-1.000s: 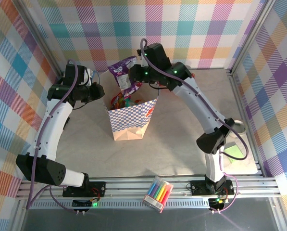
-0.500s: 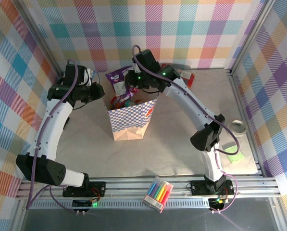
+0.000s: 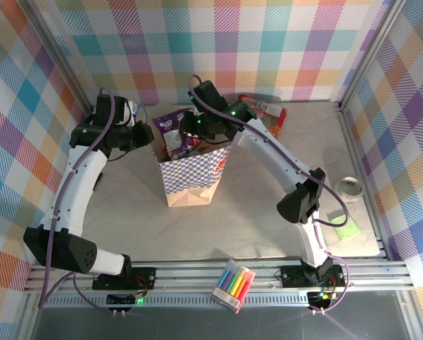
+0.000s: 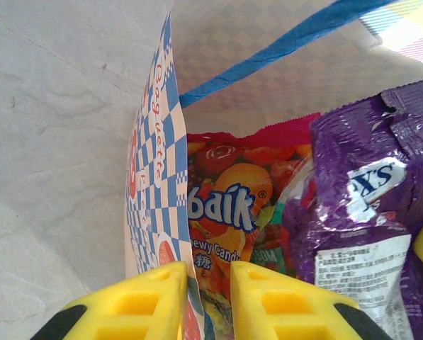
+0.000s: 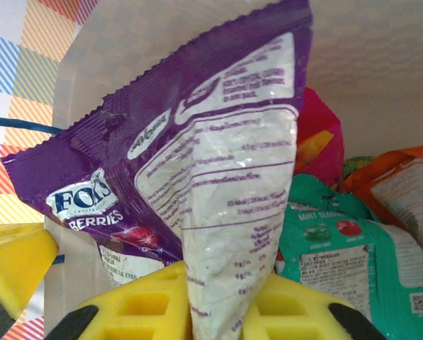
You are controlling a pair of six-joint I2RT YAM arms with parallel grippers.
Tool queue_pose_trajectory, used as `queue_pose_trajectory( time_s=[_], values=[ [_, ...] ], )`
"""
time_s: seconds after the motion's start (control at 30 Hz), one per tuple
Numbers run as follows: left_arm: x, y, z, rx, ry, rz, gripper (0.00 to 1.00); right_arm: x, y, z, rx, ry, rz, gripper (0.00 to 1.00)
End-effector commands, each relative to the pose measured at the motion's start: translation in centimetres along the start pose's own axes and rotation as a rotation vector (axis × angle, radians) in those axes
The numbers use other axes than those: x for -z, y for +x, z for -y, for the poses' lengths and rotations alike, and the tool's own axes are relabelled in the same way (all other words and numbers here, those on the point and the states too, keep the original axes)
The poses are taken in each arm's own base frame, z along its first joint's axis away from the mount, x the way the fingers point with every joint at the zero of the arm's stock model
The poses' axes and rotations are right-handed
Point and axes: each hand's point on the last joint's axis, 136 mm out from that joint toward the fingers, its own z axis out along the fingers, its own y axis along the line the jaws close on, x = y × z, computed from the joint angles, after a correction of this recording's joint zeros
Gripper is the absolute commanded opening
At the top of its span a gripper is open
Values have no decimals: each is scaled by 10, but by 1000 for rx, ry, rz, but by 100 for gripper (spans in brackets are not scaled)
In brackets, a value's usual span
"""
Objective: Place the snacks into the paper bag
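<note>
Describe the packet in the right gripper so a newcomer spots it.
Find the checkered tan paper bag standing mid-table. At its open top, pinched by the right gripper, is the purple packet. It alone is purple, with a white print panel; the teal packet and orange packet beside it are not.

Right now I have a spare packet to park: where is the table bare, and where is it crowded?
Bare: the table between the paper bag, the near rail and the right arm; also the far right, between the red packet and the tape roll. Crowded: the bag's mouth, where both arms meet over the purple packet.
</note>
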Motion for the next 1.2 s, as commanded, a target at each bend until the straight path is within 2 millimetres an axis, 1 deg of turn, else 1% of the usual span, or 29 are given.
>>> queue_pose_trajectory(
  time_s=[0.0,0.1,0.33,0.53,0.8,0.9,1.07,1.17],
  values=[
    [-1,-4,-1,-3,3,10,24,6,-2,-4,-35,2,16,26],
    [-1,-4,0,-3,3,7,24,6,0,3,-43,30,13,32],
    [1,-5,0,-2,2,11,24,9,3,8,-26,51,6,32],
    [-1,-3,-2,2,-4,3,24,23,-1,7,22,51,36,32],
    [-2,-4,-1,2,-2,4,24,56,-11,-3,101,20,95,37],
    [-2,-4,-2,2,-5,2,24,72,-14,-8,128,4,116,38],
    [-1,-4,-2,-1,-6,1,24,99,-20,-4,176,28,169,44],
    [-1,-4,-2,-1,-8,4,24,114,-22,0,200,47,201,46]
  ],
)
